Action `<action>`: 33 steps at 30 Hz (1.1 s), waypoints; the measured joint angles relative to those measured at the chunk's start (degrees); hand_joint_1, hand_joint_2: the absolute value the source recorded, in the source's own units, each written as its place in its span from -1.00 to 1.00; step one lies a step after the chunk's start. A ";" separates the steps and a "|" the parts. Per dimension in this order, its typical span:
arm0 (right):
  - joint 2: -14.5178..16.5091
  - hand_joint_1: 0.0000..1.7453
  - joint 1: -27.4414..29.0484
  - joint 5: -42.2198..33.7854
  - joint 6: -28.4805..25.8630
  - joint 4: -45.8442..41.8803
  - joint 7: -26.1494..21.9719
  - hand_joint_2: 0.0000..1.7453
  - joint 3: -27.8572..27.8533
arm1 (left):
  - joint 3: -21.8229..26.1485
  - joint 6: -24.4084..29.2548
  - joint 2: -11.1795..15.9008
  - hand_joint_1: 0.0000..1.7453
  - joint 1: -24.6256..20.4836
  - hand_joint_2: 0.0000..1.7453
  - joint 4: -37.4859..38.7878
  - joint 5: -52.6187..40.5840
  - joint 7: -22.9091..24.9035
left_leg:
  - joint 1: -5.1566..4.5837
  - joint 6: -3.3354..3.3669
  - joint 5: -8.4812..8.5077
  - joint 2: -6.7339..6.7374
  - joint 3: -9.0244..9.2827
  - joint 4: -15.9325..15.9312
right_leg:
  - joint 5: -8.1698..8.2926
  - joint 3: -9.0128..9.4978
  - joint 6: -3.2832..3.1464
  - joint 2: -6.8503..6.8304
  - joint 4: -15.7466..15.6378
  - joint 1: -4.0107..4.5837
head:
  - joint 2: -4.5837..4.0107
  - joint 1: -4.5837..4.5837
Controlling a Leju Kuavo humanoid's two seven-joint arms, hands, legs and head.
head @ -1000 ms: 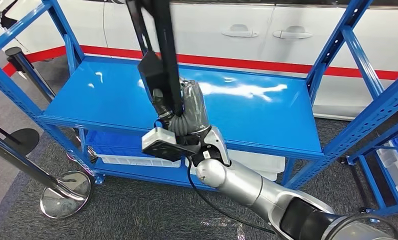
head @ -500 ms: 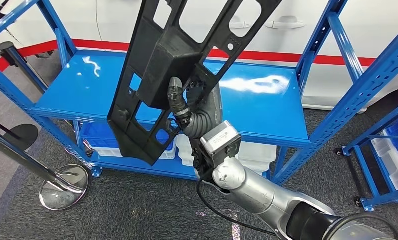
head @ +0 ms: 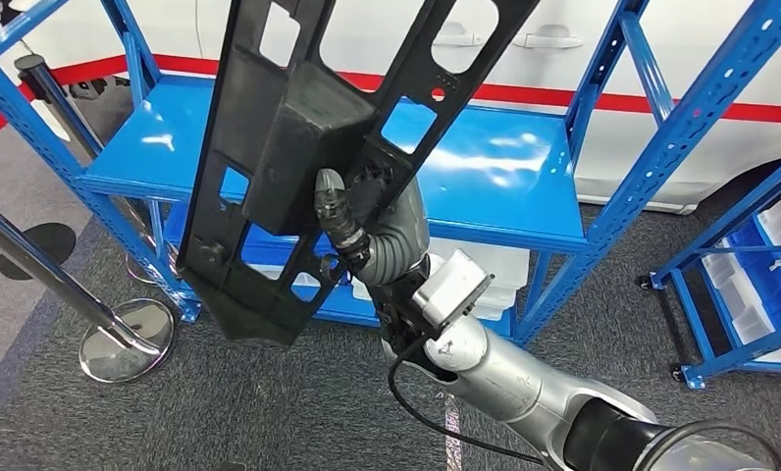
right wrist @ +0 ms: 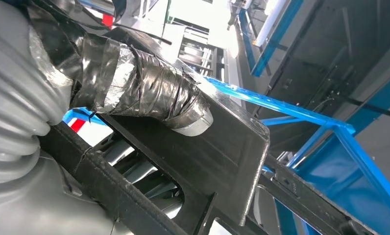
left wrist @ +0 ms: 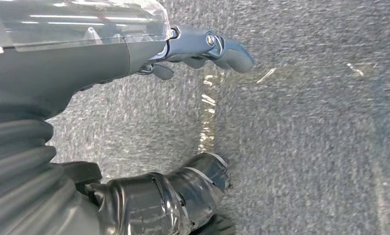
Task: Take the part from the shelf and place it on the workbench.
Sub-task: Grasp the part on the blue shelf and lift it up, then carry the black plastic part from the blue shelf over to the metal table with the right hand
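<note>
Gripping the part (head: 308, 137), our right hand (head: 362, 221) holds it up in the air in front of the shelf (head: 504, 186), with the taped thumb (right wrist: 149, 93) pressed on the boxy block in the middle of the part and the darker fingers reaching through an opening behind it. We carry the part clear of the shelf; it is a long black plastic frame with many cut-outs, tilted so that its low end hangs near us on the left and its high end runs out of the top of the head view. Our silver right arm (head: 514, 383) comes up from the near right, a black cable looping beside the wrist.

Our left hand (left wrist: 134, 147) hangs over the grey carpet (left wrist: 305, 122) with nothing in it, thumb and fingers apart.

On the near left, we see a chrome post with a round base (head: 122, 339) standing on the carpet. Behind the part, the blue shelf has a glossy top board, and white bins (head: 494, 275) sit on the lower level. To the right stands a second blue rack (head: 750, 285) with more bins. Farthest off, a white car (head: 583, 49) stands behind a red barrier belt strung in the air.
</note>
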 joint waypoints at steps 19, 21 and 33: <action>-0.25 1.00 -0.91 1.56 4.42 -0.32 -0.71 1.00 0.06 | 0.00 -1.26 0.13 -1.00 -1.14 1.00 0.00 -0.48 -2.60 | -0.71 -0.88 -5.53 3.27 6.44 -0.60 | 4.70 -2.39 -1.38 -6.27 -5.44 0.56 | -0.01 0.08; -0.28 1.00 -1.01 1.66 4.63 -0.34 -0.82 1.00 0.06 | 0.00 -1.82 0.12 -1.00 -0.90 1.00 0.00 -0.50 -2.39 | -0.41 -0.07 -4.59 2.01 6.72 -1.66 | 4.02 -2.51 -0.68 -5.78 -5.02 0.41 | -0.01 0.07; -0.37 1.00 -0.60 -1.13 7.60 -0.63 -3.44 1.00 0.64 | 0.00 -1.23 -0.31 -1.00 -0.67 1.00 0.00 -1.16 -1.45 | 0.01 -0.43 -3.01 -6.29 3.48 0.16 | 2.48 -0.73 -0.94 4.23 -5.14 0.16 | -0.01 0.08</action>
